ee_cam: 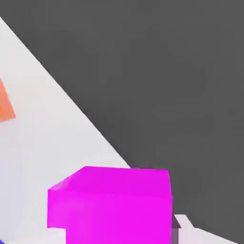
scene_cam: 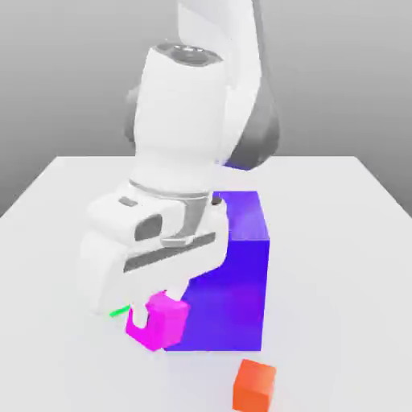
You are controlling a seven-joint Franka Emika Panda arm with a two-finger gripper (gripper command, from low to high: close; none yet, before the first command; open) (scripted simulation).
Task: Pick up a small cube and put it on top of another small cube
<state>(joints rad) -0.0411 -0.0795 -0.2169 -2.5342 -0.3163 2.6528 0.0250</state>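
Magenta small cube (scene_cam: 163, 320), glossy, sharp-edged

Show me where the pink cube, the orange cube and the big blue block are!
pink cube (scene_cam: 165, 322), exterior view, on its front face.
orange cube (scene_cam: 254, 386), exterior view, on its front face.
big blue block (scene_cam: 233, 306), exterior view, on its front face.
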